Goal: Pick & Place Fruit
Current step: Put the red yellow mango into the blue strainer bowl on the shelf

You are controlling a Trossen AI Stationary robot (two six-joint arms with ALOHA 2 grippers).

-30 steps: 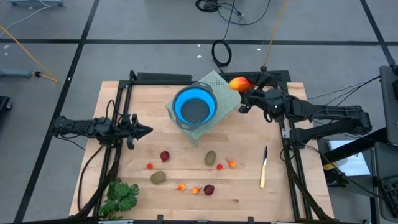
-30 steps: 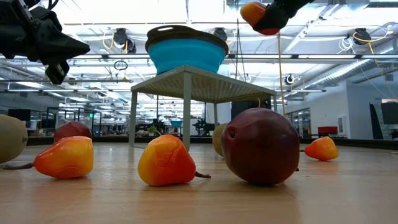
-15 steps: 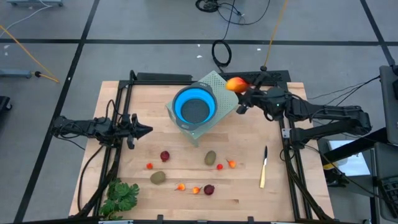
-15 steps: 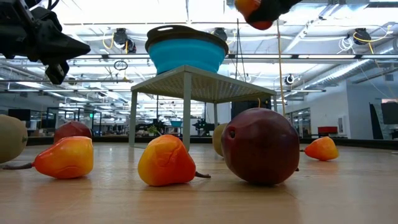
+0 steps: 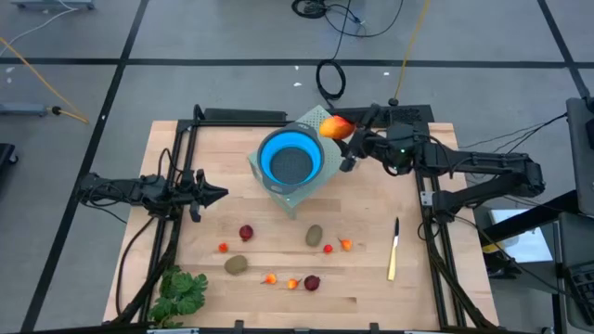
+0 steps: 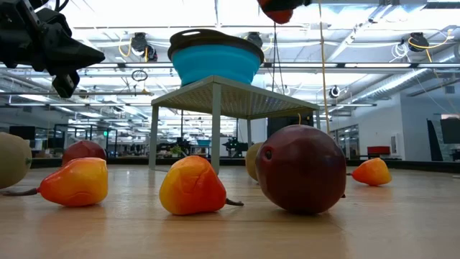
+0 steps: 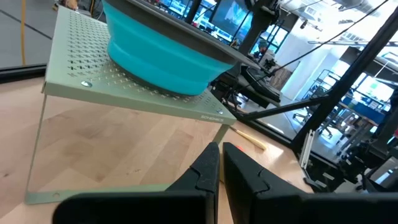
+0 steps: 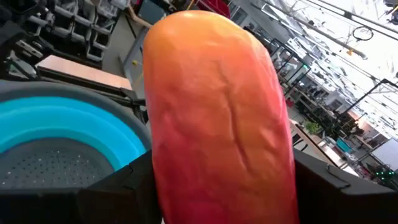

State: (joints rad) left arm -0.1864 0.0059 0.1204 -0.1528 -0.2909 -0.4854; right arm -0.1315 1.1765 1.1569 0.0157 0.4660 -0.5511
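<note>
Now the long orange-red fruit (image 5: 337,126) is held in the right end effector (image 5: 350,137), lifted above the counter (image 5: 371,278), just beside the rim of the blue bowl (image 5: 290,159) on its far right side. Right wrist view: fruit (image 8: 217,118) fills the frame between the dark fingers, bowl (image 8: 56,134) close behind it. Bowl sits on a pale green perforated stand (image 5: 320,122). Rest of the fruit lies on the near half of the counter: dark red ball (image 5: 246,232), brown-green oval (image 5: 314,236), second oval (image 5: 236,264), another dark red ball (image 5: 312,283), tiny orange and red pieces (image 5: 345,245) scattered between. Left end effector (image 5: 219,195) hovers at the counter's left side, fingers pinched together, holding nothing. Yellow-handled knife (image 5: 393,250) lies to the right, green leafy bunch (image 5: 181,292) at the near left corner.
</note>
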